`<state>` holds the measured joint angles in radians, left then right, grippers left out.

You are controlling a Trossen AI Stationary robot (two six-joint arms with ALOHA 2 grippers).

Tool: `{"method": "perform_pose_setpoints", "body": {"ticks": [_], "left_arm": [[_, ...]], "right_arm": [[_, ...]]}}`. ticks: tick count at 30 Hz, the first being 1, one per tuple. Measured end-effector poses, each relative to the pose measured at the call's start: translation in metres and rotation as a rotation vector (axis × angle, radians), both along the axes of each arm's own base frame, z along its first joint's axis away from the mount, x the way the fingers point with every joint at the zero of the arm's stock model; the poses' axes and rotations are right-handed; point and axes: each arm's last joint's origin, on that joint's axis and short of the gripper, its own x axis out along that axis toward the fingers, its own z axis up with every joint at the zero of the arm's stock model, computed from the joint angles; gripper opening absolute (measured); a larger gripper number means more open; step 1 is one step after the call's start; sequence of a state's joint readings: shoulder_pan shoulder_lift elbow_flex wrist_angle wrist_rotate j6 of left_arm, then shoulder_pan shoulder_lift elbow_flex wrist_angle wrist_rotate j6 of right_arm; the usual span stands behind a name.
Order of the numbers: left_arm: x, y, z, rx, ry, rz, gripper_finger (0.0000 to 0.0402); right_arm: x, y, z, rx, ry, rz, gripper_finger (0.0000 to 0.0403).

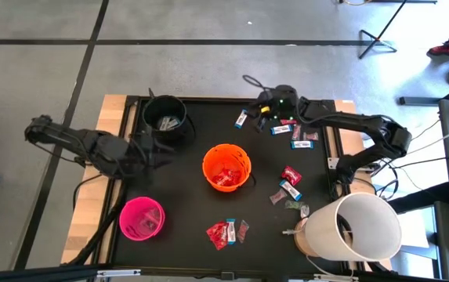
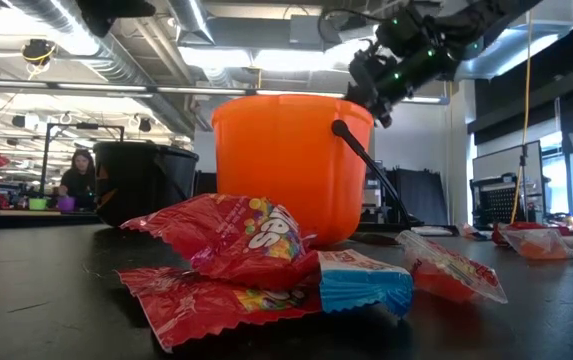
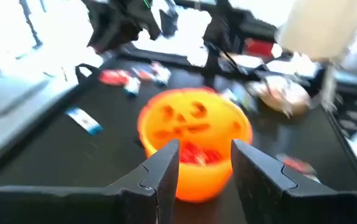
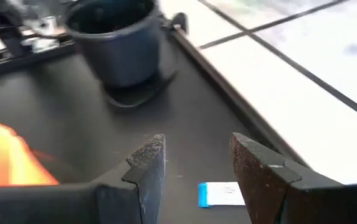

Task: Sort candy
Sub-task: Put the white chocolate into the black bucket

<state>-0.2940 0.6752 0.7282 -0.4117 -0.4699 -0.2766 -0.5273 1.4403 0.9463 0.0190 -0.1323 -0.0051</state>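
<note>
some red packets point(image 1: 226, 178) are already gathered in the glossy orange plastic bucket point(image 1: 240, 160) and something lies in the black bucket point(image 1: 166, 117), but many crinkly foil candies point(image 1: 290, 182) are still scattered across the matte black table point(image 1: 185, 188). the left gripper point(image 3: 203, 163) and right gripper point(image 4: 195, 163) are held parted with nothing grasped, the right one poised over a flat blue-and-white bar point(image 4: 220, 193).

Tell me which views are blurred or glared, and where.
Left wrist view: smeared throughout, the orange bucket soft, the far background washed out white. Right wrist view: the black bucket and floor blurred. Low view: bright ceiling lights, near red packets fairly sharp. High view: mostly sharp, the left gripper blurred, the floor at the right glared.
</note>
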Motion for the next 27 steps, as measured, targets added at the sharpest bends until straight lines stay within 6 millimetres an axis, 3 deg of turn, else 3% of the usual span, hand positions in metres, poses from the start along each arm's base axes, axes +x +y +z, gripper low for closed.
{"method": "perform_pose_setpoints", "body": {"ticks": [10,17,27], "left_arm": [[0.005,0.017,-0.015,0.079,-0.098,0.134,0.0135],[0.011,0.026,-0.028,0.029,-0.183,0.169,0.0135],[0.012,0.028,-0.019,0.004,-0.291,0.184,0.0135]], "right_arm": [[-0.03,-0.038,-0.014,-0.003,-0.014,-0.145,0.0179],[-0.037,-0.034,-0.034,0.11,-0.076,-0.141,0.0179],[-0.038,-0.033,-0.039,0.152,-0.079,-0.16,0.0179]]}}
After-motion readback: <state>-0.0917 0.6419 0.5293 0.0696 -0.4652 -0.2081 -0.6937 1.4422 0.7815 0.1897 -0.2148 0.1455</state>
